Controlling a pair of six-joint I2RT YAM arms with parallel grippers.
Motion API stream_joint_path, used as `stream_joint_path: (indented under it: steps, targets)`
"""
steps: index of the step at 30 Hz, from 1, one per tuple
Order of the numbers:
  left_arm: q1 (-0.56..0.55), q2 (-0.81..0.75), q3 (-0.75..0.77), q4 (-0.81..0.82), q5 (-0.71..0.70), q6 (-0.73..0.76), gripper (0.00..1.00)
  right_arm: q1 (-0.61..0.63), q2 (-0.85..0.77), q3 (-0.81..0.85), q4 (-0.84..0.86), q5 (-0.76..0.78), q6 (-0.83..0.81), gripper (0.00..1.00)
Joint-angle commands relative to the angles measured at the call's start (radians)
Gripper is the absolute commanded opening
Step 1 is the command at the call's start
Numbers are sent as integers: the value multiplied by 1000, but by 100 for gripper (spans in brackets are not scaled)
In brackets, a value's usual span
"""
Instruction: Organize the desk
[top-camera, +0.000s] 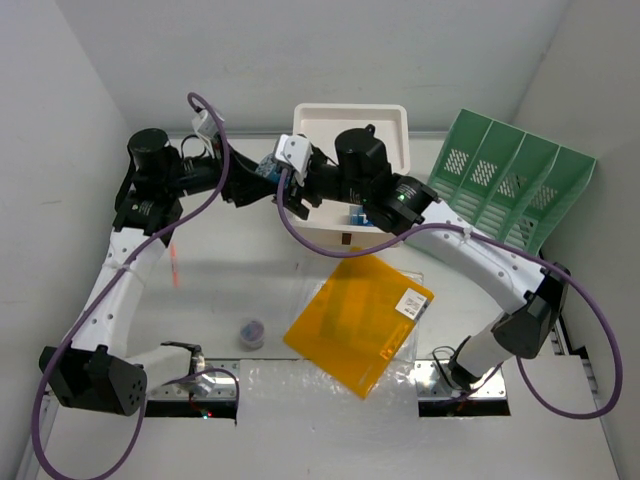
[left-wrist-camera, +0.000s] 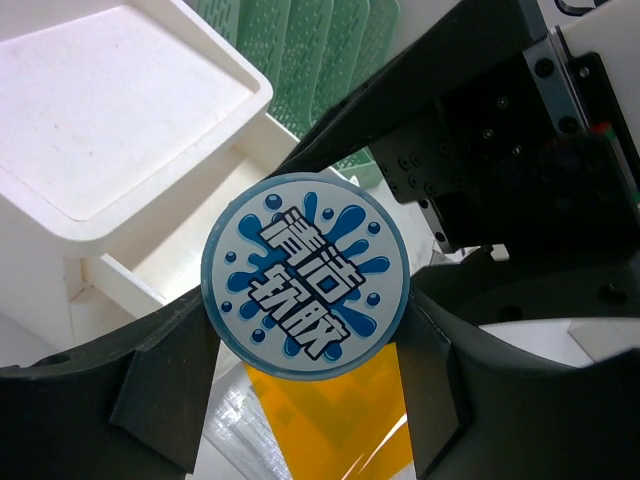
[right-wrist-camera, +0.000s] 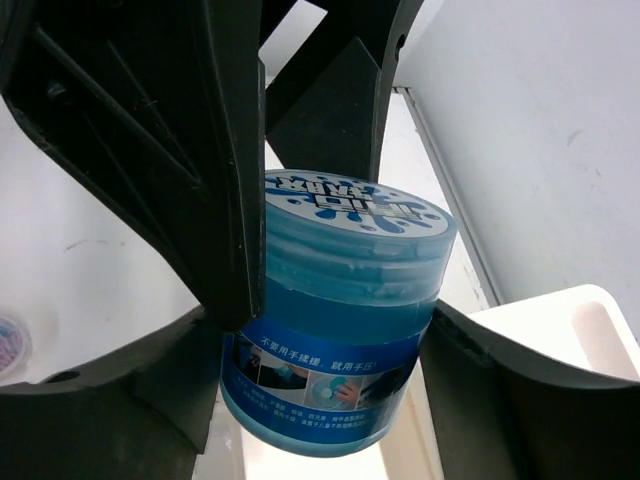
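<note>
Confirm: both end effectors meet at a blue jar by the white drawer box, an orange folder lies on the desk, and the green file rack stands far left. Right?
One error: the top view shows the green file rack far right, not left. The left end effector, right end effector, blue jar, white drawer box, orange folder and desk are as noted.

Glossy translucent plastic jar (right-wrist-camera: 340, 330) — matt desk (top-camera: 230, 270).

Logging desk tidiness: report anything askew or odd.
The orange folder lies crooked across clear plastic sleeves near the front of the desk. The blue gel jar is held aloft by left gripper and right gripper together.
</note>
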Motion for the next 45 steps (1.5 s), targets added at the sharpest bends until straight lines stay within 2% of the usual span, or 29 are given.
stream_joint_path:
  steps: [1,4,5,6,7,8,9,11,12,14,17,24,28,29,31,32,33,35,41,44,45]
  targets:
    - [-7,-25,4,71,13,9,0,8,3,48,69,-20,29,62]
    - [-8,-25,-2,58,33,24,0,8,1,49,61,10,30,39]
    - [-10,-25,1,45,37,54,1,8,3,51,52,36,30,20]
    - [-10,-22,9,-7,37,81,16,8,3,54,43,52,26,10]
    - [-12,-21,18,-39,39,151,74,8,3,55,20,68,16,2]
    - [-10,-14,42,-75,34,186,99,8,1,54,5,103,7,0]
    - [-10,-10,58,-163,17,229,100,8,-5,57,-14,121,-7,0]
    - [-10,-1,130,-315,-166,405,100,7,-7,80,-145,189,-89,0]
    - [-8,1,151,-352,-167,406,100,5,-3,92,-146,216,-115,0]
    - [-7,6,208,-409,-339,452,100,1,3,110,-270,271,-171,0]
    - [7,-8,224,-468,-467,500,100,-16,33,138,-397,360,-237,0]
    - [31,-45,156,-454,-529,526,100,-27,138,227,-537,386,-281,0]
    - [33,-45,130,-448,-582,562,100,-30,184,247,-555,424,-310,14]
    - [33,-47,122,-445,-589,566,100,-31,197,252,-561,432,-312,24]
    - [33,-48,106,-437,-593,579,100,-31,205,269,-574,435,-315,37]
    - [33,-50,99,-429,-595,579,100,-33,205,269,-574,435,-313,63]
    - [33,-50,93,-423,-592,582,100,-31,204,269,-562,443,-306,79]
    - [33,-47,75,-402,-590,601,100,-31,198,269,-536,505,-295,99]
    - [33,-4,43,-333,-659,624,100,-35,176,373,-512,581,-264,99]
    - [33,48,72,-299,-636,607,99,-35,127,379,-474,576,-185,99]
    - [34,64,82,-287,-623,584,100,-35,106,361,-421,581,-101,99]
